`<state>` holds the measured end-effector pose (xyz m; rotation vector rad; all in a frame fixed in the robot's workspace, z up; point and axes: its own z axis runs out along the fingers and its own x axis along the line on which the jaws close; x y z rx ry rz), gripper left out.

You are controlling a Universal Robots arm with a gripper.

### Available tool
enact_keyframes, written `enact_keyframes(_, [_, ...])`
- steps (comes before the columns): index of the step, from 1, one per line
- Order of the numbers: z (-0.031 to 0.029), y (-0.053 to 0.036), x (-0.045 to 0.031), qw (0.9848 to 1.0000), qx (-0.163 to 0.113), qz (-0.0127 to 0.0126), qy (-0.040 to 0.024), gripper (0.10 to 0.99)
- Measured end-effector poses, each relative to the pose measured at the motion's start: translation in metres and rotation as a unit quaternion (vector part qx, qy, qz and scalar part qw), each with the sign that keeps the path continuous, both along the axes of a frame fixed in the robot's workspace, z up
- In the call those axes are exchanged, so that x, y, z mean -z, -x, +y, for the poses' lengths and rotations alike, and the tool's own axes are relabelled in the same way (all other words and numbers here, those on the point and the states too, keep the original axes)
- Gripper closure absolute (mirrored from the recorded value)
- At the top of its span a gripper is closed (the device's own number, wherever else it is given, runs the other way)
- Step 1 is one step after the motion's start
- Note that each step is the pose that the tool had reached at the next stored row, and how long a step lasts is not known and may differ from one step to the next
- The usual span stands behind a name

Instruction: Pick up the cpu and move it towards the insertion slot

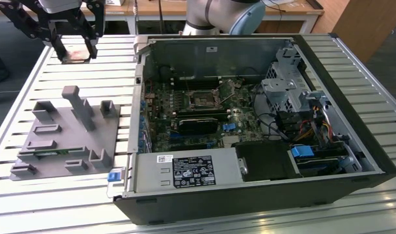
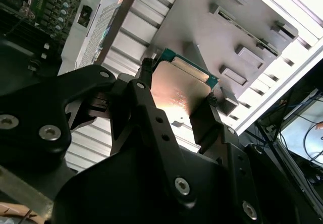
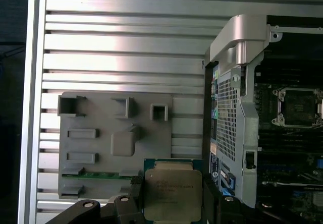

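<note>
Holding thin square silvery-topped cpu (image 3: pixel 169 193) by its edges, your black gripper (image 1: pixel 75 52) is clamped, lifted above slatted bench's far corner; square dark insertion slot (image 1: pixel 203 98) well apart.

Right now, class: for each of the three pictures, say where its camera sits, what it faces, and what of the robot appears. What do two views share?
Exterior view: off the arm, above the slatted table, facing the open computer case; the gripper holds the cpu, far from the insertion slot.
First wrist view: on the arm, facing down past the cpu at the grey fixture.
Second wrist view: behind the black fingers, close on the cpu.
Shared: both wrist views show the held cpu above the fixture.
</note>
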<state>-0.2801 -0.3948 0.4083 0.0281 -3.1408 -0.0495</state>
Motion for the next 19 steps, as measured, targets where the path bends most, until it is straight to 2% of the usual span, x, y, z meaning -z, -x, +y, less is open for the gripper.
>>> enact_keyframes(7, [0.0004,-0.0136,0.0,1.0,0.0,0.0,0.0,0.541])
enact_keyframes(19, [0.0007,-0.0314,0.0,1.0,0.0,0.0,0.0,0.541])
